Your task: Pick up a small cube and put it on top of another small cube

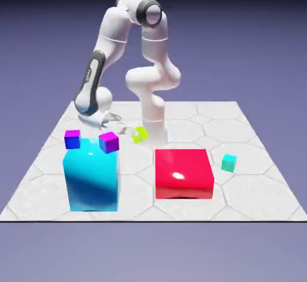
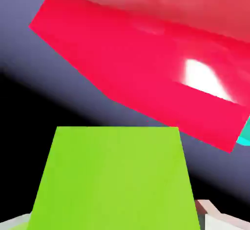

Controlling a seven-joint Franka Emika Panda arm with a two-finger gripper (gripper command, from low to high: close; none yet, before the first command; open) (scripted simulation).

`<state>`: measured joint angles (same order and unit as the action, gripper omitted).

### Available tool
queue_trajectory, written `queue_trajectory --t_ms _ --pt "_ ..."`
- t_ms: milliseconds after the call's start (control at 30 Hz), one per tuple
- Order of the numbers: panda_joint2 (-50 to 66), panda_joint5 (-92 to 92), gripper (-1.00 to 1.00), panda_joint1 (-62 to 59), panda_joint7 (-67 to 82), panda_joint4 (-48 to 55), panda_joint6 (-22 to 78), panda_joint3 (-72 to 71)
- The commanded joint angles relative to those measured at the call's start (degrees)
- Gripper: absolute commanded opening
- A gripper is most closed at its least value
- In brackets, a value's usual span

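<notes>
Small lime cube (image 2: 114,177) plain, glossy, claw-held (image 1: 133,131).

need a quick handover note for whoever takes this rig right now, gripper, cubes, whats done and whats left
Gripper: shut on the lime cube, which fills the space between the finger tips in the hand view; it looks lifted off the table, beside the arm's base.
Teal cube: on the table at the exterior view's right, just beyond the red block, untouched.
Cyan block stands at the exterior view's left with two small purple cubes by its top.
Done: lime cube grasped.
Left: carry it over to the teal cube, set it on top, release.
</notes>
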<state>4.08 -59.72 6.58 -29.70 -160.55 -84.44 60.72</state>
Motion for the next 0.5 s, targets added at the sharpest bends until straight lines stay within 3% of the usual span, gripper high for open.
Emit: queue_trajectory --t_ms 0,467 --pt "-0.9 0.6 -1.0 -2.0 -0.9 0.6 0.1 -2.1" --pt "-13.1 6.9 -1.0 -29.8 -14.1 8.7 1.9 -31.2"
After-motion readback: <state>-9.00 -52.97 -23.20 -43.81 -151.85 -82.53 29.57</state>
